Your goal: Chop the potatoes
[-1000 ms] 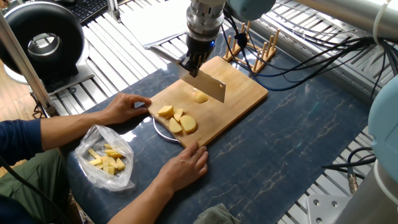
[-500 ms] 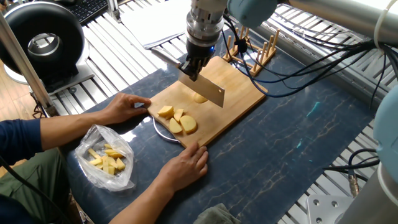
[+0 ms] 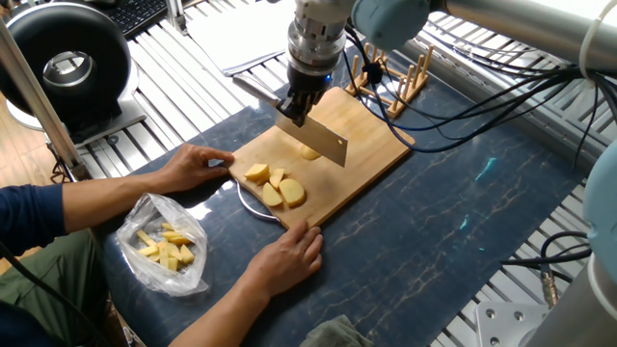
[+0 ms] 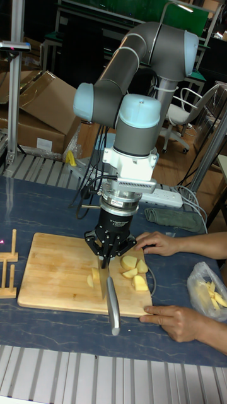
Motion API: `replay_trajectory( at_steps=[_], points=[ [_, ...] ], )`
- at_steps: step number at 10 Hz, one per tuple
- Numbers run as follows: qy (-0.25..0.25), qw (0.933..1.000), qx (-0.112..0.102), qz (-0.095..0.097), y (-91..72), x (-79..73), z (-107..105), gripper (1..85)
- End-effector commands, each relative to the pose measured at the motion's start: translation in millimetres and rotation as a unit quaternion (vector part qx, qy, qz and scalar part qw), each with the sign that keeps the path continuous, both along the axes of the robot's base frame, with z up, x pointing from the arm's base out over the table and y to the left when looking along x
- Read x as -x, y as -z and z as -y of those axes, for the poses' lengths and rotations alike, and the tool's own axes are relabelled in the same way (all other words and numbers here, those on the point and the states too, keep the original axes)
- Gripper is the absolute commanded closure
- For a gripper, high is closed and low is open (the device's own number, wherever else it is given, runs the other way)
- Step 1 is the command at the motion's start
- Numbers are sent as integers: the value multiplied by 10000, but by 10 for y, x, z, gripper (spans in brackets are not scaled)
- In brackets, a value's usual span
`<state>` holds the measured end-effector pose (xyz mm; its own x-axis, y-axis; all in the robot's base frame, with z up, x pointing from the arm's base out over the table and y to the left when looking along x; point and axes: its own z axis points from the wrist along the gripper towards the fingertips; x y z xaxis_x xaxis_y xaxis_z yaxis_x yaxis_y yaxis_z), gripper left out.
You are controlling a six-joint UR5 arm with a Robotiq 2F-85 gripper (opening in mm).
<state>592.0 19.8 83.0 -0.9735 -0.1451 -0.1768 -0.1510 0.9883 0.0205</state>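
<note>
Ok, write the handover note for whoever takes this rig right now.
Gripper: shut on the cleaver, blade down over a potato piece mid-board.
Cutting board: a person's hands steady its near end.
Done: cut potato pieces piled at the near end.
Left: chop the piece under the blade. The bag of yellow pieces sits off the board.

Pale yellow potatoes (image 3: 275, 186), cut chunks clustered on board.
</note>
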Motion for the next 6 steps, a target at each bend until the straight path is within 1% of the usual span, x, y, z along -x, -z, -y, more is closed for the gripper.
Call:
replay_trajectory(
  at_steps=[1,6],
  points=[
    [-15,10000,-26,34,-11,-19,-2,847],
    [-43,10000,-13,74,31,-39,22,847]
  ],
)
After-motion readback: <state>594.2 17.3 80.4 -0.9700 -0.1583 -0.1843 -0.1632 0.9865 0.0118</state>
